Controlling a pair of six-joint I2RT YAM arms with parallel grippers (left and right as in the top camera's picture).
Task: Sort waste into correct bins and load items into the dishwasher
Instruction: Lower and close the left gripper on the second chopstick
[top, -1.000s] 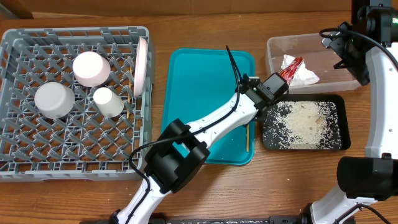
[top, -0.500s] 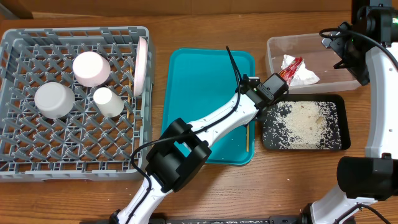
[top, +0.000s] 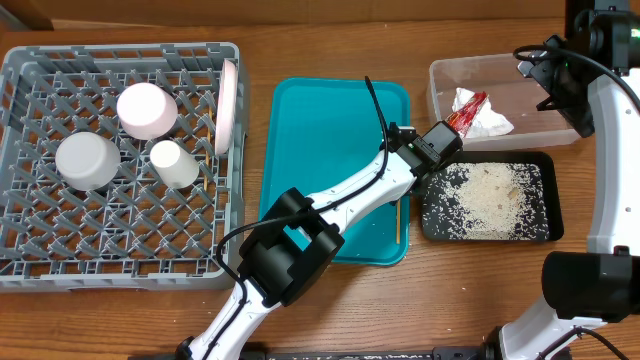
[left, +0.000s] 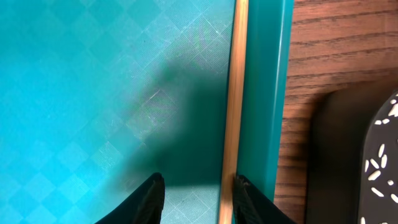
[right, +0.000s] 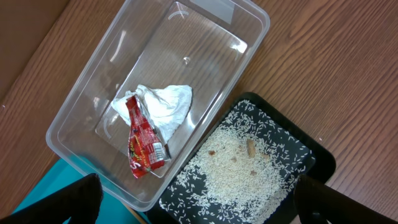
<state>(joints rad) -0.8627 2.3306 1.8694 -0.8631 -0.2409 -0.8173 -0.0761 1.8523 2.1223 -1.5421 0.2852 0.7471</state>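
Observation:
A wooden chopstick (top: 398, 218) lies along the inside right edge of the teal tray (top: 320, 130). In the left wrist view the chopstick (left: 235, 93) runs straight up the frame. My left gripper (left: 199, 183) is open low over the tray (left: 93, 74). Its right finger is right beside the chopstick, and nothing is held. In the overhead view the left gripper (top: 436, 143) hides its own fingers. My right gripper (right: 199, 202) is wide open and empty. It hangs high over the clear bin (right: 205, 37), as the overhead view (top: 558, 78) also shows.
The clear bin (top: 440, 80) holds a white tissue (top: 488, 120) and a red wrapper (top: 468, 108). A black tray (top: 548, 170) of rice sits below it. The grey rack (top: 120, 250) at left holds three upturned cups and a pink plate (top: 228, 95).
My left arm has shifted very slightly over the tray. Nothing else has moved.

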